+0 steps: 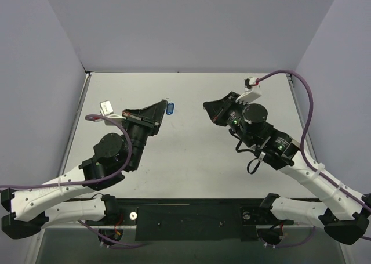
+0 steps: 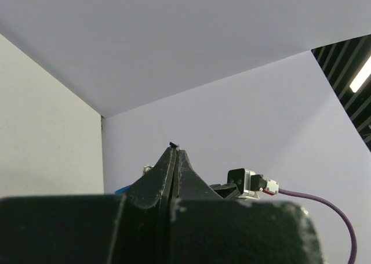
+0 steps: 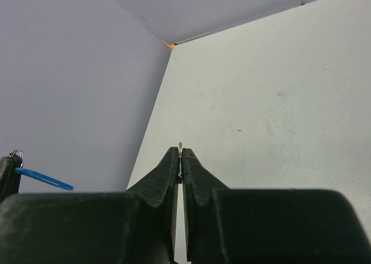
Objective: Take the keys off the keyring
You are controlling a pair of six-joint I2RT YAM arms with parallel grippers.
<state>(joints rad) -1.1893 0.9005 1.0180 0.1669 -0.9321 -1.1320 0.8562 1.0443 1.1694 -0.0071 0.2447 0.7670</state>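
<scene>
My left gripper [image 1: 164, 105] is shut on the keyring, held above the table [image 1: 191, 154]. A blue tag [image 1: 170, 108] hangs from the ring just past its tip. In the right wrist view the small silver ring [image 3: 17, 154] and blue tag [image 3: 43, 178] show at the far left. In the left wrist view only a blue sliver [image 2: 122, 189] and a silver glint [image 2: 145, 169] show beside the closed left gripper [image 2: 174, 148]. My right gripper [image 1: 206, 106] is shut on a key [image 3: 181, 149], a thin silver strip seen edge-on. It is held apart from the ring.
Grey walls enclose the table on the left, back and right. The right arm's wrist camera [image 2: 246, 180] and purple cable [image 2: 324, 203] face the left gripper. Both arms reach over the table's middle, with the black base bar [image 1: 191, 217] at the near edge.
</scene>
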